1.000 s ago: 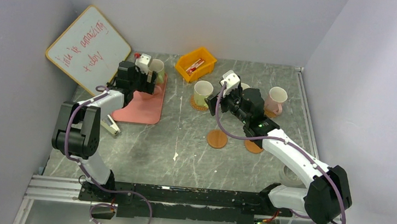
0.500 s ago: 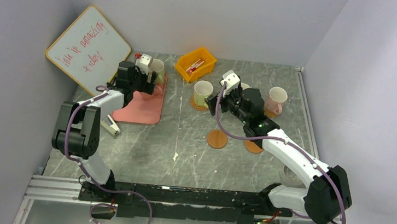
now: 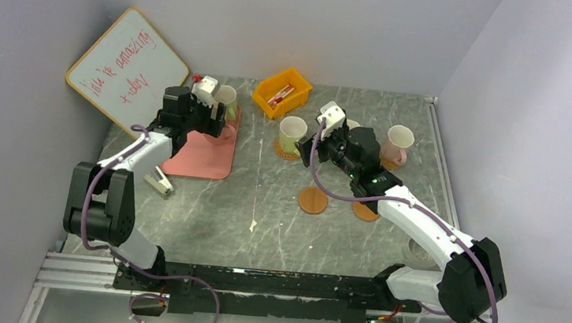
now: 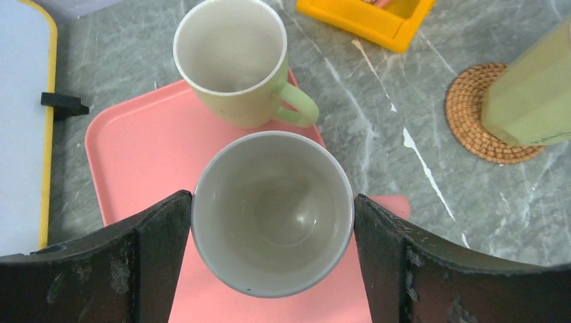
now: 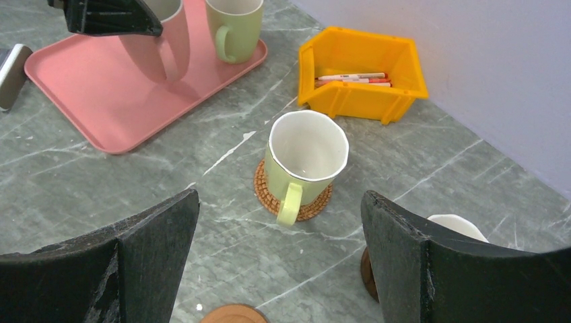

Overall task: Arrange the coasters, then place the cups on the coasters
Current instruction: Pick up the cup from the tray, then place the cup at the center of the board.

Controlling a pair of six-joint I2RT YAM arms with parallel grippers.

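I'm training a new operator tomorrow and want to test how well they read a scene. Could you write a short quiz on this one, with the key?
1. True or false: the right gripper holds a cup.
2. Fill in: over the pink tray, the left gripper is closed on a ____ cup.
3. The green mug in front of the right gripper stands on: A) the pink tray B) a woven coaster C) a saucer.

Key: 1 false, its jaws stand wide apart with nothing between them; 2 pink; 3 B.
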